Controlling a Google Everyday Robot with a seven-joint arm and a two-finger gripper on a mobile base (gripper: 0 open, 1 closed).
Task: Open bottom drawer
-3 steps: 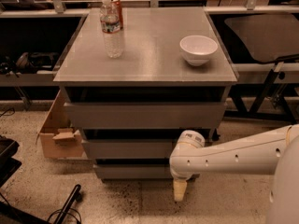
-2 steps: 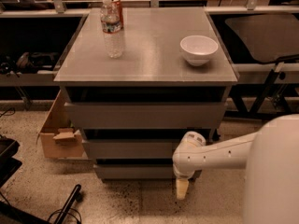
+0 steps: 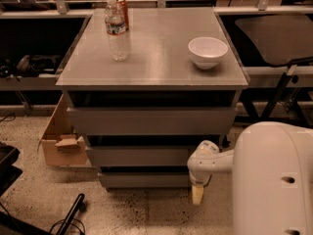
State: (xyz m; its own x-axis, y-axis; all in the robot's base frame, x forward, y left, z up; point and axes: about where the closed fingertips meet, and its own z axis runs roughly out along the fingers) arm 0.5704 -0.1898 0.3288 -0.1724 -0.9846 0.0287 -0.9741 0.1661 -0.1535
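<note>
The grey cabinet [image 3: 151, 62] has three handle-less drawers stacked under its top. The bottom drawer [image 3: 144, 179] is the narrowest and shortest front, just above the floor, and no inside of it shows. The mid-sized drawer [image 3: 137, 155] and the widest top drawer [image 3: 146, 120] sit above it. My gripper [image 3: 197, 194] hangs from the white wrist [image 3: 205, 158] and points down at the floor. It is just off the bottom drawer's right end and a little in front of it.
A water bottle [image 3: 117, 33], a red can [image 3: 124, 8] and a white bowl [image 3: 208, 51] stand on the cabinet top. An open cardboard box [image 3: 61, 143] sits on the floor at the left. Black gear [image 3: 10, 170] lies at the lower left. My white arm housing [image 3: 274, 180] fills the lower right.
My arm housing has swung closer and now fills the lower right. The gripper has shifted slightly right by the bottom drawer's right end. The drawers look unchanged.
</note>
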